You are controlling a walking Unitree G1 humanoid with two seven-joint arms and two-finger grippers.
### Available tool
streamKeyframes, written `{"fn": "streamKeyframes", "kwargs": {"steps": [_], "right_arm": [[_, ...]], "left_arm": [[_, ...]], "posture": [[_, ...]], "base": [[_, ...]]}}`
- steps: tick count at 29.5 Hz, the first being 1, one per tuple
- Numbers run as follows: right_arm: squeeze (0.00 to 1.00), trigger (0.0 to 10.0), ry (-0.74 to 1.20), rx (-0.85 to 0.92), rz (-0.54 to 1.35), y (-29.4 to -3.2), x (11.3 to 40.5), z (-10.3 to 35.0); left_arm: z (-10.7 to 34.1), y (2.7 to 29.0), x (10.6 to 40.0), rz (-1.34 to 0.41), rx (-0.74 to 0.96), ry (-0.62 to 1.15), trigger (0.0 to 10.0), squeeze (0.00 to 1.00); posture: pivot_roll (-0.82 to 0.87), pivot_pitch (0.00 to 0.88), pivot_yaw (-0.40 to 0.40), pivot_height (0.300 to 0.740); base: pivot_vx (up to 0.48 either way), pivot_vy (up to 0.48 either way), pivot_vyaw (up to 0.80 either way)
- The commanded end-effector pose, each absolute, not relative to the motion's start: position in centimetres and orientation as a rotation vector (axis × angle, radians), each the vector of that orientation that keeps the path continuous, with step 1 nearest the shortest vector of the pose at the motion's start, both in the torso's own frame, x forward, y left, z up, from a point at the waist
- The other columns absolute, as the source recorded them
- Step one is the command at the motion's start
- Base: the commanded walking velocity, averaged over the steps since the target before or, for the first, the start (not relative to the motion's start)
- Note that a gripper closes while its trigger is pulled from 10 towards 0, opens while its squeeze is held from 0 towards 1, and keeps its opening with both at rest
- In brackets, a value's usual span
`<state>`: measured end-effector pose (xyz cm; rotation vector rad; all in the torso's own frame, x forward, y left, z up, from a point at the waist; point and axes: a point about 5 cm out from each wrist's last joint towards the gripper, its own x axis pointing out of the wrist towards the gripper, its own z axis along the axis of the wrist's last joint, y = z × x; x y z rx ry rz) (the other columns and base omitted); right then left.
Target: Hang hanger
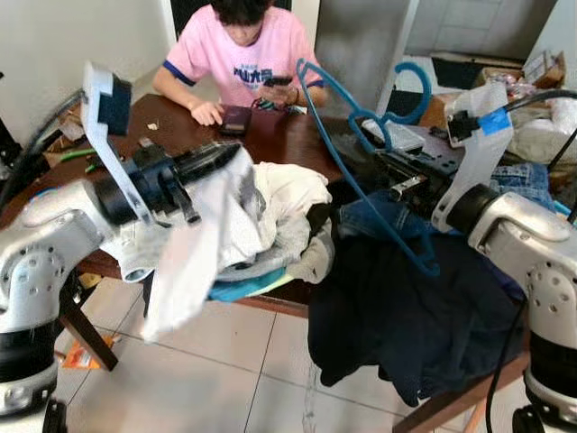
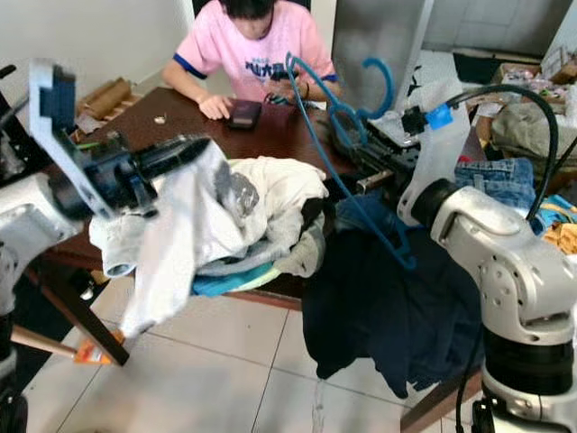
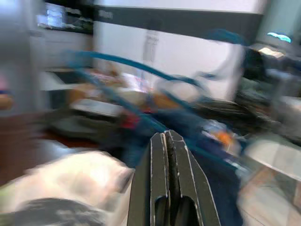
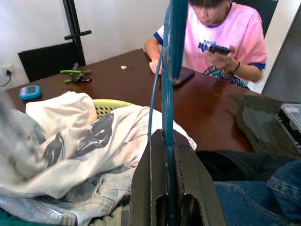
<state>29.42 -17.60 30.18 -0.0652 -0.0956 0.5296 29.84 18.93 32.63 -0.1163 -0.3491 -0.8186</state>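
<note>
My right gripper (image 1: 386, 161) is shut on a blue wire hanger (image 4: 170, 47) and holds it up over the table, tilted, with its lower corner (image 1: 429, 267) above a dark garment. The right wrist view has the hanger wire clamped between the black fingers (image 4: 153, 160). My left gripper (image 1: 225, 158) is raised at the left, shut on a white shirt (image 1: 194, 257) that hangs from it down past the table edge. The left wrist view is blurred; its fingers (image 3: 157, 155) are pressed together.
A pile of clothes (image 1: 284, 212) lies on the brown table (image 1: 279, 135), over a yellow-green basket (image 4: 110, 104). A dark navy garment (image 1: 397, 316) drapes off the front edge. A person in a pink shirt (image 1: 239, 45) sits at the far side with a phone. Tiled floor lies below.
</note>
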Motion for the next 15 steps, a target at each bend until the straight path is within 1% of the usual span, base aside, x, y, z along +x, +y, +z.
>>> {"fn": "streamKeyframes", "kwargs": {"steps": [1, 2, 3, 4, 6, 7, 8, 9, 10, 11, 12, 13, 14, 15], "right_arm": [[0.00, 10.0, -0.108, -0.074, 0.522, -17.8, 29.4, 30.5], [0.00, 10.0, -0.108, -0.075, 0.522, -17.8, 29.4, 30.5], [0.00, 10.0, -0.108, -0.075, 0.522, -17.8, 29.4, 30.5], [0.00, 10.0, -0.110, -0.075, 0.521, -17.8, 29.4, 30.6], [0.00, 10.0, -0.111, -0.076, 0.521, -17.9, 29.4, 30.6], [0.00, 10.0, -0.111, -0.075, 0.520, -17.9, 29.4, 30.6], [0.00, 10.0, -0.112, -0.076, 0.520, -17.9, 29.4, 30.6], [0.00, 10.0, -0.112, -0.076, 0.520, -17.9, 29.4, 30.6], [0.00, 10.0, -0.112, -0.076, 0.519, -17.9, 29.4, 30.6], [0.00, 10.0, -0.113, -0.076, 0.518, -17.9, 29.4, 30.6], [0.00, 10.0, -0.113, -0.076, 0.518, -17.9, 29.4, 30.6], [0.00, 10.0, -0.115, -0.074, 0.517, -17.9, 29.4, 30.6], [0.00, 10.0, -0.115, -0.074, 0.517, -17.9, 29.4, 30.6], [0.00, 10.0, -0.115, -0.073, 0.517, -17.9, 29.4, 30.6]], "left_arm": [[35.0, 22.0, 30.4, -0.597, -0.077, -0.453, 0.0, 0.00], [35.7, 22.8, 30.5, -0.533, -0.074, -0.490, 0.0, 0.00], [35.7, 22.8, 30.5, -0.533, -0.074, -0.490, 0.0, 0.00], [37.9, 25.4, 30.3, -0.341, -0.032, -0.579, 0.0, 0.00], [39.1, 26.8, 30.0, -0.239, -0.004, -0.629, 0.0, 0.00], [39.7, 28.0, 29.7, -0.158, 0.008, -0.656, 0.0, 0.00], [40.4, 29.4, 29.4, -0.038, 0.054, -0.676, 0.0, 0.00], [40.4, 29.4, 29.4, -0.038, 0.054, -0.676, 0.0, 0.00], [41.0, 30.4, 29.0, 0.049, 0.089, -0.692, 0.0, 0.00], [41.9, 32.6, 28.1, 0.201, 0.120, -0.721, 0.0, 0.00], [41.9, 32.6, 28.1, 0.201, 0.120, -0.721, 0.0, 0.00], [43.8, 36.8, 25.7, 0.476, 0.168, -0.773, 0.0, 0.00], [43.8, 36.8, 25.7, 0.476, 0.168, -0.773, 0.0, 0.00], [44.5, 38.0, 24.6, 0.559, 0.181, -0.794, 0.0, 0.00]], "posture": [[0.02, 0.077, -0.015, 0.740], [0.02, 0.077, -0.015, 0.740], [0.02, 0.077, -0.015, 0.740], [0.02, 0.080, -0.015, 0.740], [0.02, 0.080, -0.015, 0.740], [0.02, 0.081, -0.015, 0.740], [0.02, 0.081, -0.015, 0.740], [0.02, 0.081, -0.015, 0.740], [0.02, 0.081, -0.015, 0.740], [0.01, 0.081, -0.015, 0.740], [0.01, 0.081, -0.015, 0.740], [0.01, 0.081, -0.011, 0.740], [0.01, 0.081, -0.011, 0.740], [0.01, 0.081, -0.011, 0.740]], "base": [[0.000, 0.000, 0.00], [0.000, 0.000, 0.00], [0.000, 0.000, 0.00], [0.000, 0.000, 0.00], [0.000, 0.000, 0.00], [0.000, 0.000, 0.00], [0.000, 0.000, 0.00], [0.000, 0.000, 0.00], [0.000, 0.000, 0.00], [0.000, 0.000, 0.00], [0.000, 0.000, 0.00], [0.000, 0.000, 0.00], [0.000, 0.000, 0.00], [0.000, 0.000, 0.00]]}}
